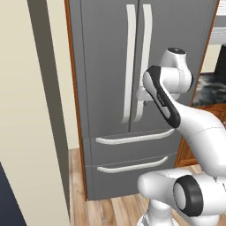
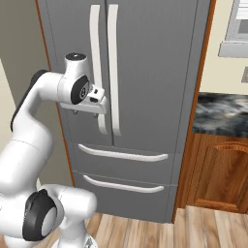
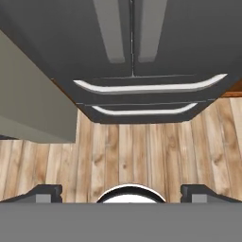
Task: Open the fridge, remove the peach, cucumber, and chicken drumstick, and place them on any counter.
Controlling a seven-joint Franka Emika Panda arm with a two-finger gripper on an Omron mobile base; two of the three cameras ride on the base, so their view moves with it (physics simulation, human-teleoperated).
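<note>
1. The fridge point(image 1: 106, 88) stands shut directly ahead of the hand; both French doors meet flush at the centre seam, so the peach, cucumber and chicken drumstick, presumably inside, cannot be seen.
2. Two long pale handles flank that seam: the left door handle point(image 2: 95, 63) and the right door handle point(image 2: 113, 68). In the right base view the hand sits level with their lower ends, just in front of the left one.
3. The gripper point(image 2: 77, 112) points downward, jaws spread wide and holding nothing. In the hand view its fingertips point(image 3: 45, 193) frame bare wooden floor point(image 3: 142, 151), with the two drawer handles point(image 3: 146, 87) beyond.
4. Step in hand, as judged: reaching for a door handle. To do it well, the wrist likely needs to pitch up until the fingers face the door, then straddle one handle bar near its lower end before closing.
5. Pulling should follow the door's arc about its outer hinge; a straight tug risks slipping off the curved bar.
6. To the hand's right, past the fridge's wooden side panel point(image 2: 193, 111), lies the marbled counter point(image 2: 223, 114), the likely drop-off surface.
</note>
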